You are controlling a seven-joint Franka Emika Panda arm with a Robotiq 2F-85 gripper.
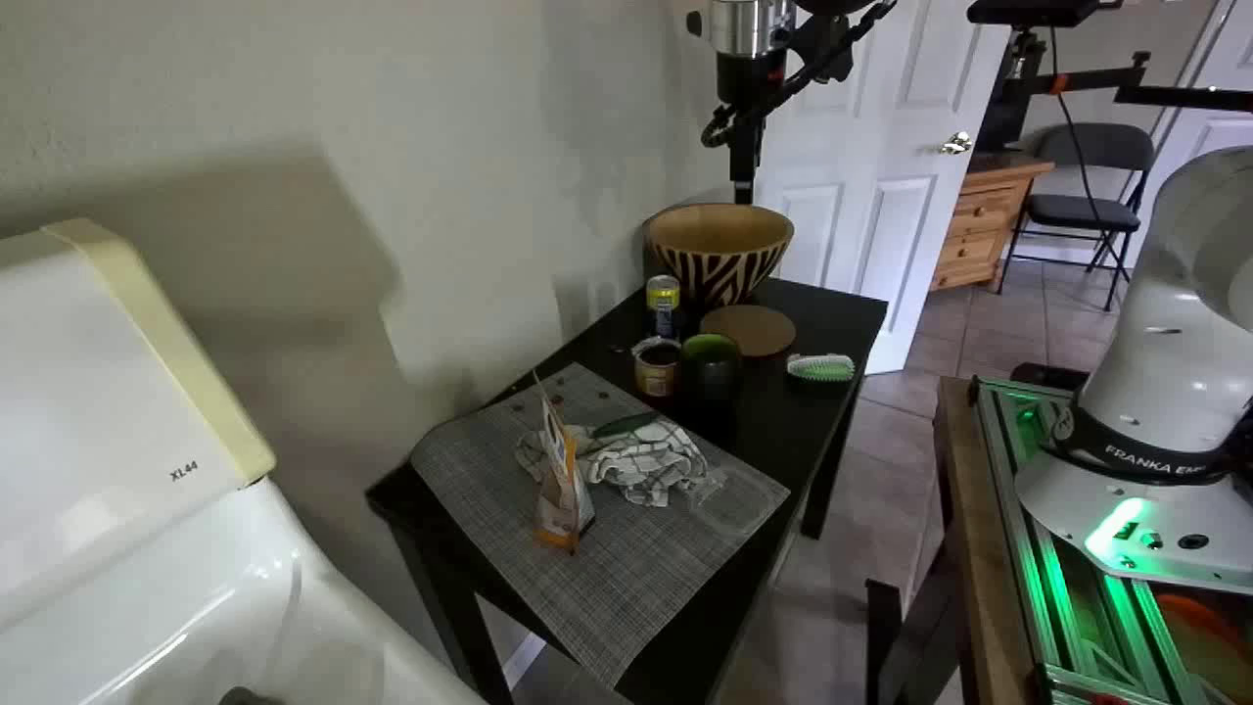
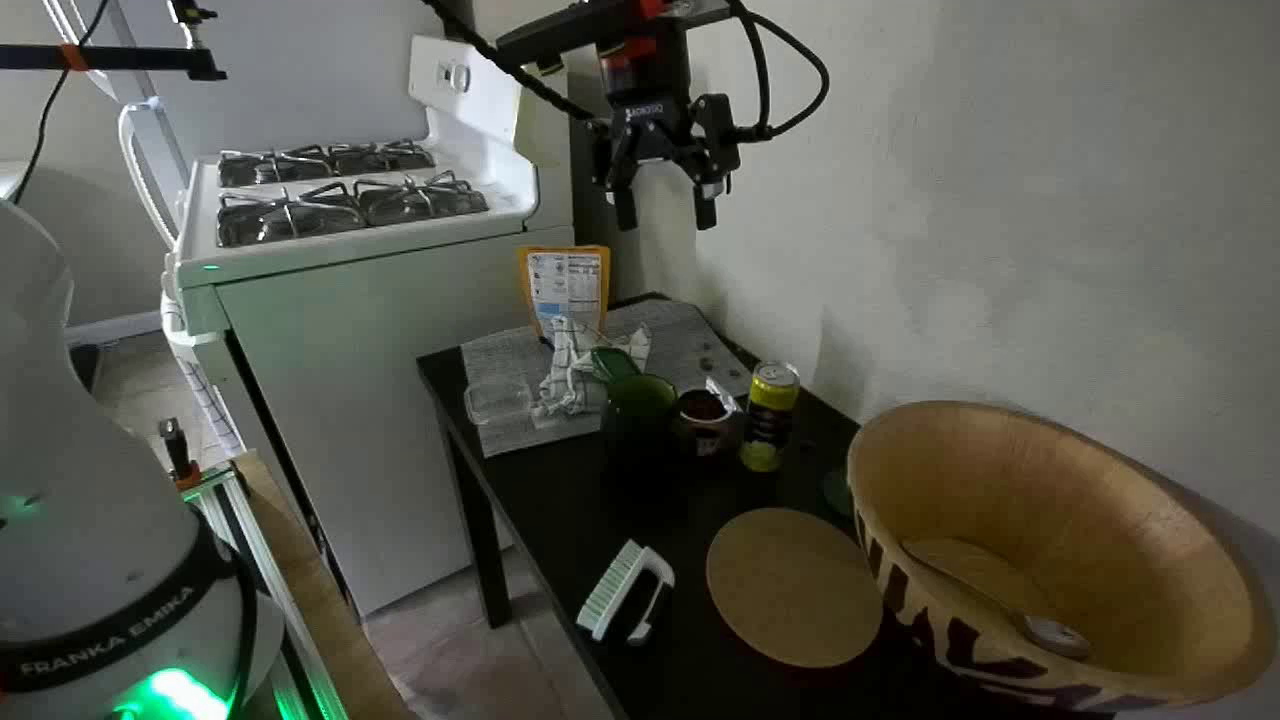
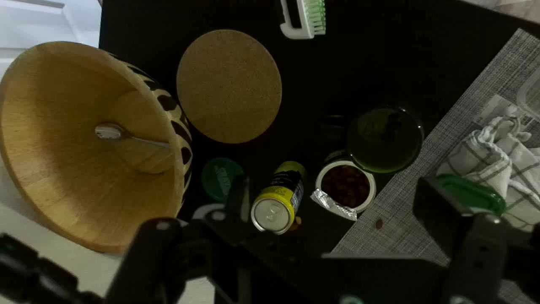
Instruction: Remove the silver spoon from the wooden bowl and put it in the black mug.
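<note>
The silver spoon [image 3: 109, 131] lies inside the wooden bowl [image 3: 63, 190], its head on the bowl's floor and its handle toward the side wall. The spoon's head also shows in an exterior view [image 2: 1055, 635]. The bowl, tan with dark stripes, stands at the table's end in both exterior views [image 1: 729, 264] [image 2: 1130, 500]. The black mug [image 1: 712, 370], dark outside and greenish inside, stands mid-table; its handle shows faintly in the wrist view [image 3: 384, 139]. My gripper [image 2: 666, 215] is open and empty, high above the table, away from the bowl. It also frames the wrist view [image 3: 337, 207].
A yellow-black can [image 3: 280, 198] and an open foil-lidded tub [image 3: 346, 185] stand beside the mug. A cork disc [image 2: 795, 585], brush [image 2: 620, 590] and green lid [image 3: 221, 178] lie near the bowl. A pouch [image 1: 565, 470] and cloth [image 1: 646, 465] are on the mat. A wall borders the table.
</note>
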